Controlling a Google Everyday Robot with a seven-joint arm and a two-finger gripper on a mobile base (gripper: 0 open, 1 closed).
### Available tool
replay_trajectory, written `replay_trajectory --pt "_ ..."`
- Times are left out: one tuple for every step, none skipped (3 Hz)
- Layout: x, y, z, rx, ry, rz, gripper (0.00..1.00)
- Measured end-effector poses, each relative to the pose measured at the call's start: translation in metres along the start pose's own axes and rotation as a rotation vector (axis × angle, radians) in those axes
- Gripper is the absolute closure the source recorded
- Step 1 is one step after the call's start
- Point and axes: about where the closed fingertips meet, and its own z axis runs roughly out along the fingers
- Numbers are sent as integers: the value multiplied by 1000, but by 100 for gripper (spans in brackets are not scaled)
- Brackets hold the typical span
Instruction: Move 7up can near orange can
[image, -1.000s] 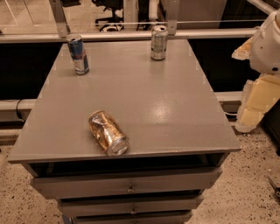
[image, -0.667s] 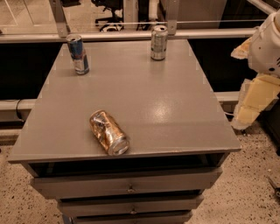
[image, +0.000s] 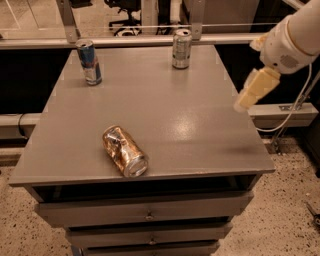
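The 7up can (image: 181, 48), silvery-grey with a green and white label, stands upright at the far edge of the grey table (image: 165, 110), right of centre. The orange can (image: 125, 151), golden and dented, lies on its side near the front edge, left of centre. My gripper (image: 246, 104), cream-coloured, hangs at the table's right edge, well to the right of the 7up can and nearer than it. It holds nothing that I can see.
A slim blue-and-silver can (image: 89, 62) stands upright at the far left of the table. Drawers (image: 145, 212) sit under the tabletop. A metal rail (image: 125, 41) runs behind the table. A cable (image: 292, 107) hangs at the right.
My gripper has moved left and farther back, from beside the table to its right edge. The cans have not moved.
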Motion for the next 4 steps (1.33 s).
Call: replay_trajectory --pt "-20 -43 38 44 -94 7 0" --pt "-47 -82 75 65 -204 34 0" --pt "-71 -125 114 91 -311 82 0" --pt "-71 -124 114 91 -311 82 0"
